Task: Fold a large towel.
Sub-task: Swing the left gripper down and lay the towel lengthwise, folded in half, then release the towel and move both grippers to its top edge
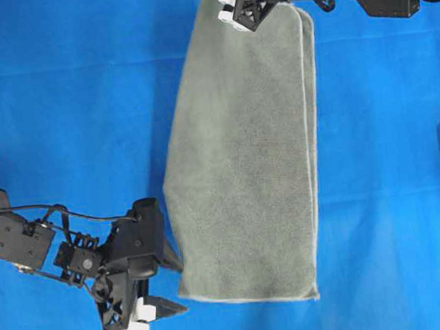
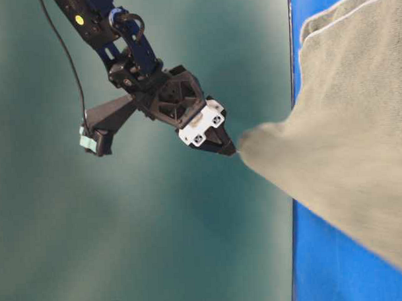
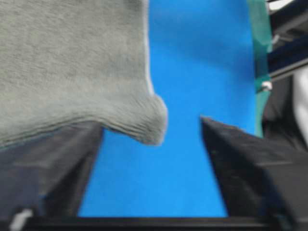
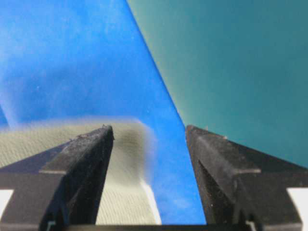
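Folded towel (image 1: 244,170) on blue cloth (image 1: 66,109), left tool (image 1: 158,314) and right tool (image 1: 229,2) at opposite corners

One towel (image 1: 243,163) is counted, a grey-green terry cloth folded so that two layers are shown at its far end, with two pale hemmed edges seen there side by side. One bright blue cloth backdrop (image 1: 69,133) is counted beneath the towel. Two grippers are counted: the left gripper (image 1: 153,316) beside the towel's near corner and the right gripper (image 1: 240,7) at the towel's far end. Two black fingers (image 3: 236,163) are seen on each gripper.
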Controlling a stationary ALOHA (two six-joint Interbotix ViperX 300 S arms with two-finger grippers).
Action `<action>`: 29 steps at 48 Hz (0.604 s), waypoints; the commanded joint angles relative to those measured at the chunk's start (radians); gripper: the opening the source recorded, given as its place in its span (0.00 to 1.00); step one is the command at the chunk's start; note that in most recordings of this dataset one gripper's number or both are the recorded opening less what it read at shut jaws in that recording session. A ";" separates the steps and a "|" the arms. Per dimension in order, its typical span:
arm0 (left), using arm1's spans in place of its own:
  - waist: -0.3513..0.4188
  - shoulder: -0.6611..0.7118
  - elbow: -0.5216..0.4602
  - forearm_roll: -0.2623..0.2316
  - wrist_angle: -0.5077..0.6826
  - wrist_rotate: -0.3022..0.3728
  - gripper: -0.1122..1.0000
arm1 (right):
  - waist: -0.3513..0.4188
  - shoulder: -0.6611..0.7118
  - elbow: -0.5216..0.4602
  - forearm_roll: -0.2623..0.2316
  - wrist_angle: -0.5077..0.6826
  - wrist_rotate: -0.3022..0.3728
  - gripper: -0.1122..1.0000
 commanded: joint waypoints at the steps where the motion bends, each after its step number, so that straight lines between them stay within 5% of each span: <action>1: 0.003 -0.048 -0.014 0.003 0.023 0.003 0.84 | 0.006 -0.064 0.011 -0.003 -0.006 -0.002 0.66; 15: 0.029 -0.232 -0.018 0.015 0.209 0.049 0.87 | 0.058 -0.298 0.199 0.006 -0.032 0.005 0.66; 29: 0.235 -0.425 0.054 0.020 0.187 0.370 0.87 | 0.066 -0.627 0.465 0.066 -0.155 0.061 0.66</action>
